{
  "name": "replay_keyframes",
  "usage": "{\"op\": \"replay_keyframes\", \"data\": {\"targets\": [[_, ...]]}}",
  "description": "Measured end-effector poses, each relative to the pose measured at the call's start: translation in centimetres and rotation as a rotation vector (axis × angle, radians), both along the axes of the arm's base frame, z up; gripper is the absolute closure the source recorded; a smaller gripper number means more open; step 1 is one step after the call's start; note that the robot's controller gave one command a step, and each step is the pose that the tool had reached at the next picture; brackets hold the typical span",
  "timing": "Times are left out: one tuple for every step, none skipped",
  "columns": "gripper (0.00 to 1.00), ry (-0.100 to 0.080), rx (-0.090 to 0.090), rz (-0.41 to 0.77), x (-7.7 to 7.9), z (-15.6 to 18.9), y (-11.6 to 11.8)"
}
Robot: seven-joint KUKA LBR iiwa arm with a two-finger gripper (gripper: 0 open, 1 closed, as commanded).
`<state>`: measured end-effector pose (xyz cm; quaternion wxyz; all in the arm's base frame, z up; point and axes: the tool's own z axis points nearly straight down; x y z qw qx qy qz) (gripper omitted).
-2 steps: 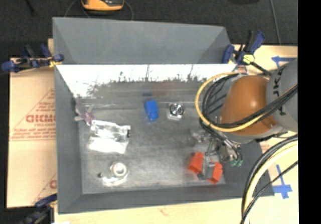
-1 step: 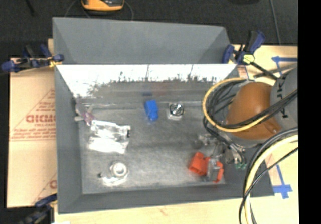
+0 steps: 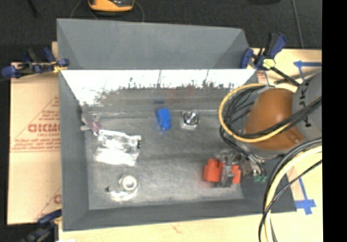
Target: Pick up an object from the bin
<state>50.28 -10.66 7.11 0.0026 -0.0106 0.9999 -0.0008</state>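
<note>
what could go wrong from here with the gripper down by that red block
1. The gripper sits low beside the red block, close to the front wall of the bin and its right corner. It might scrape the wall.
2. It is unclear whether the block is gripped. It may be pushed aside, or slip on lifting.
3. The cables loop over the bin's right side and might catch there.

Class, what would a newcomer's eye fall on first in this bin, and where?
The red block at the lower right of the bin stands out most, with the gripper close beside it. Next comes a small blue piece near the middle, beside a shiny metal knob. Crumpled clear plastic lies at the left.
</note>
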Motion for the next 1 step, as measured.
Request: {"op": "replay_keyframes", "data": {"targets": [[1.0,-0.005,-0.002,0.052,-0.46,12.94,-0.88]]}}
